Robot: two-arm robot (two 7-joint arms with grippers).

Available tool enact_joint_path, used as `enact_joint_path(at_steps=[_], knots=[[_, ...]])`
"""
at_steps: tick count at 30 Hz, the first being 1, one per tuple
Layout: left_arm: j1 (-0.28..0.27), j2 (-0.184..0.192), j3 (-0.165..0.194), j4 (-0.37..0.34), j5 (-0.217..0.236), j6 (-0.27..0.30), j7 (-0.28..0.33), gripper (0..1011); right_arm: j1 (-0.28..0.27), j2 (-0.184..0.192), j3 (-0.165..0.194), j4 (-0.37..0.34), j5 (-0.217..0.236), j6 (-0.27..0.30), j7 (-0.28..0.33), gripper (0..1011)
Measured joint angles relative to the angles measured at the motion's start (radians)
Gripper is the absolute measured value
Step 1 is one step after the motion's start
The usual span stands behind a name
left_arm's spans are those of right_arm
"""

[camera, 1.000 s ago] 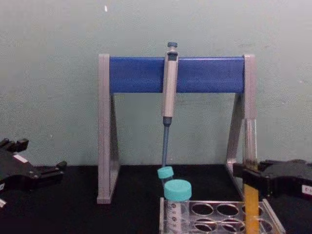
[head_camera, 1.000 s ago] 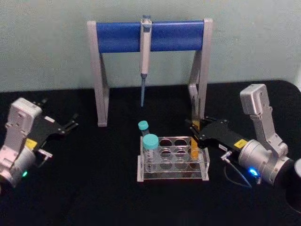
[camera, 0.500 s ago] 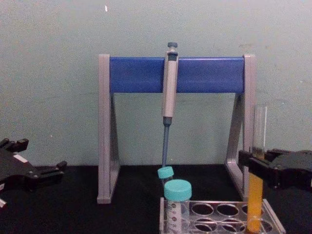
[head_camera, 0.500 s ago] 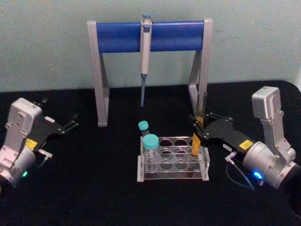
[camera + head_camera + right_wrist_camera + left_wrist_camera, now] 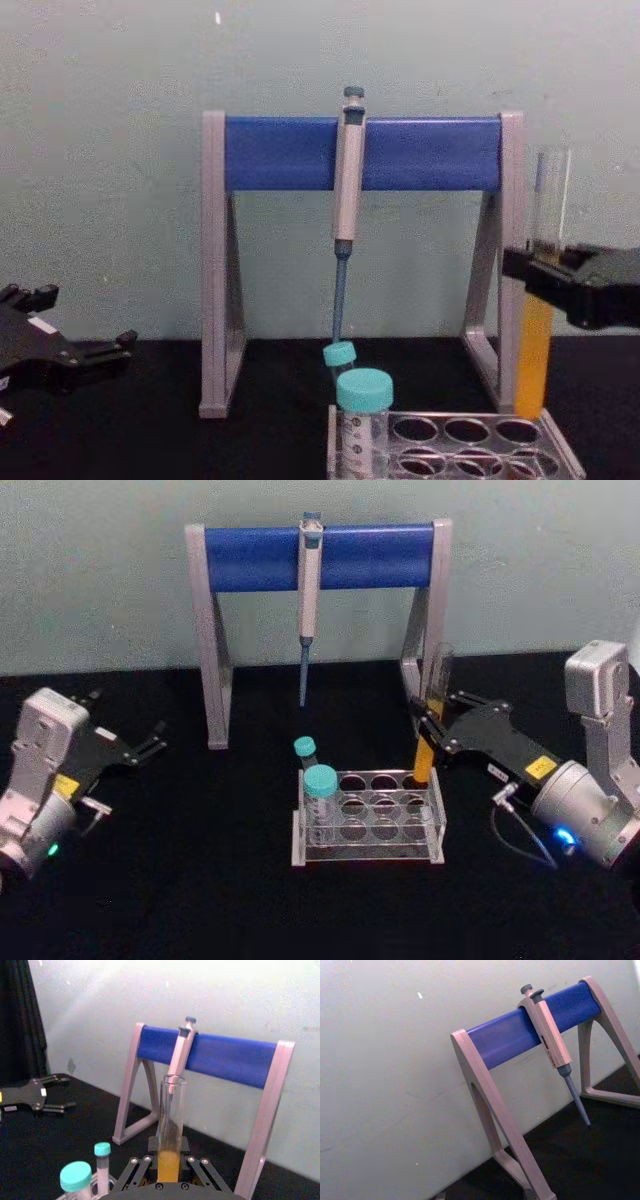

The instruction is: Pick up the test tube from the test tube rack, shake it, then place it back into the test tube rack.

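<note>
Chest view, right of frame: the right gripper [image 5: 537, 275] is clamped on the test tube [image 5: 535, 350], which hangs upright with its round bottom just above the far right corner of the test tube rack [image 5: 443, 446] at bottom centre. The pick-up looks all but done. The shake comes next, and with no cap over the orange liquid it calls for more height and small, upright strokes, clear of the leg of the pipette stand [image 5: 280, 152] just beside it. At the left of the head view the left gripper [image 5: 155, 738] sits parked, fingers spread
</note>
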Motion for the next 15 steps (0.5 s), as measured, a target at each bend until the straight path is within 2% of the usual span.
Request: enact_joint_path(at_steps=[6,15], knots=[[0.000,0.000,0.000,0.000,0.000,0.000,0.000,1001,0.022,-0.001,-0.003,-0.005,0.004,-0.004,0.015,232],[0.000,0.000,0.000,0.000,0.000,0.000,0.000,1001,0.101,-0.029,-0.041,0.057,0.009,-0.004,0.041,232]])
